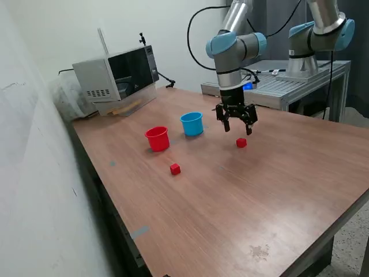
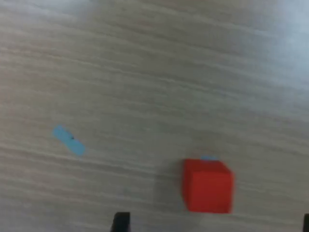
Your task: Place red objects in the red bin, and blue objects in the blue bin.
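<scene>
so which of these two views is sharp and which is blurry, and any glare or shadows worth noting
Exterior view: sharp, evenly lit, with soft sheen on the table and a faint shadow beside the red cup. Wrist view: soft all over, wood grain smeared, the red cube fuzzy-edged with a dim shadow beside it, and pale glare washing out the corners.

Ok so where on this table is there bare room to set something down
The widest bare patch of the table is the near half, below the two red cubes. It is crowded around the red cup, blue cup and open gripper, and by the microwave.
</scene>
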